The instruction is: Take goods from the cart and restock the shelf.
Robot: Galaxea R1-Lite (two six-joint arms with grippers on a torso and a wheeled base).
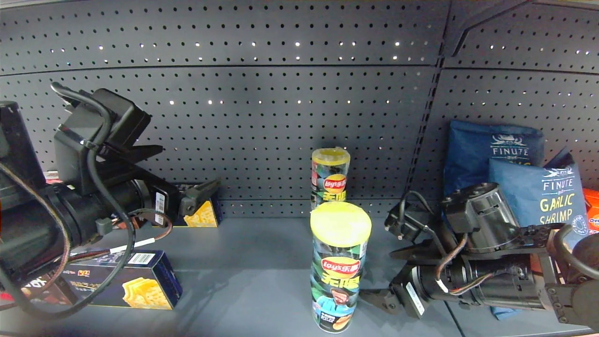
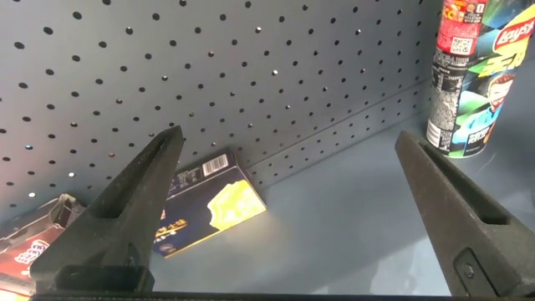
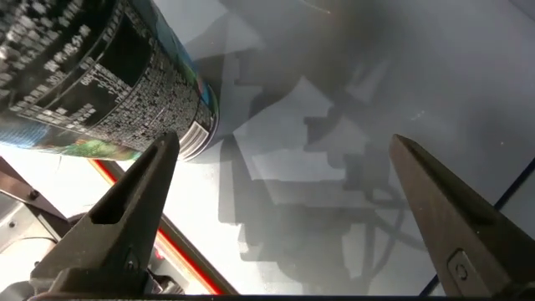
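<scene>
The tall green chip can with a yellow lid [image 1: 340, 267] stands on the grey metal shelf [image 1: 243, 281]. The right claw [image 3: 284, 144] is wide open just beside the can. The left claw [image 2: 288, 142] is wide open too, well apart from it.

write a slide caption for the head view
Front chip can and rear chip can lined up on the shelf, cracker boxes left, blue snack bags right.

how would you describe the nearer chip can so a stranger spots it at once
On the grey shelf backed by pegboard, two tall chip cans stand near the middle, one behind the other. Pick the front chip can: it stands nearer the shelf's front edge, its yellow lid seen from above, while the rear chip can stands by the pegboard.
</scene>
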